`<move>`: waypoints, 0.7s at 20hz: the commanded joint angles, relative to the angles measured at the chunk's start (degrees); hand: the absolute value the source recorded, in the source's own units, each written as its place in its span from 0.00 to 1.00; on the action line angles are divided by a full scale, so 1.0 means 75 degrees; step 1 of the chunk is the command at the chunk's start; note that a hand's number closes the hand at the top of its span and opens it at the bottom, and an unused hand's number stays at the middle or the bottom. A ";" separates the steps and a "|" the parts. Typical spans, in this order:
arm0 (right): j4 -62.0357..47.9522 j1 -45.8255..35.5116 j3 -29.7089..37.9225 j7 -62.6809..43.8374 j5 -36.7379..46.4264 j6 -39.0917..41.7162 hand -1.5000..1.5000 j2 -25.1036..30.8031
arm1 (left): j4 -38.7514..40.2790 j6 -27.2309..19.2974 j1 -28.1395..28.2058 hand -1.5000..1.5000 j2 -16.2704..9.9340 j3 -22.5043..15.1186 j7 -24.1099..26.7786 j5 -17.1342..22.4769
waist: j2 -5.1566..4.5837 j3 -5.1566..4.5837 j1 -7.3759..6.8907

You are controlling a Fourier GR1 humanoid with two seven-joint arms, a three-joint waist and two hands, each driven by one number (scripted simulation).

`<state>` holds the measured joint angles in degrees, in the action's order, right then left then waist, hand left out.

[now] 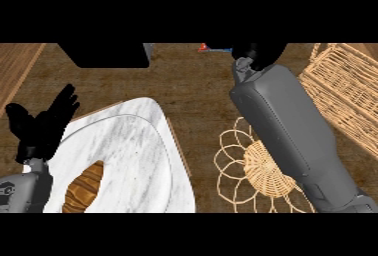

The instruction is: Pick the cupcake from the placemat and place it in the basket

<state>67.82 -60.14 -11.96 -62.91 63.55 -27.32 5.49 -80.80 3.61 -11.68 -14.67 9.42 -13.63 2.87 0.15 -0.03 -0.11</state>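
Well, right hand was curled near the basket, contents hidden; the cupcake, probably light and crushable, wanted a hold low around its base. Left hand rested spread.

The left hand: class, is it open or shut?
Open: the left hand shows straight, spread fingers pointing up, holding nothing, beside the marble board.

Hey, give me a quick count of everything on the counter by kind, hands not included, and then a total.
Woven basket: 1
Woven placemat: 1
White marble plate: 1
Croissant: 1
Cupcake: 0 clearly seen; the right hand hides whatever it may hold
Red-and-blue item, partly seen: 1
Total: 5
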 commanded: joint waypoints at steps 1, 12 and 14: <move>-0.0218 -0.0325 0.0662 -0.0334 0.0101 0.0505 1.00 0.0506 | -0.0020 0.0030 -0.0224 0.50 -0.0138 0.0101 -0.0196 0.0041 | -0.0014 0.0002 0.0005; -0.1344 -0.0050 0.1763 0.0398 0.0376 0.0426 1.00 0.1786 | 0.0486 -0.0271 -0.0396 0.50 0.0251 -0.0109 0.0166 -0.0294 | -0.0043 0.0002 0.0063; -0.1016 0.0180 0.1903 0.0420 0.0247 0.0766 1.00 0.1940 | 0.0330 0.0366 -0.0372 0.50 -0.0382 0.0343 -0.0035 0.0205 | -0.0016 0.0002 0.0058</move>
<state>59.16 -61.22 -0.15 -59.41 66.63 -23.90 17.19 -80.28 4.21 -12.55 -15.16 10.01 -13.85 2.87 0.01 -0.02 0.03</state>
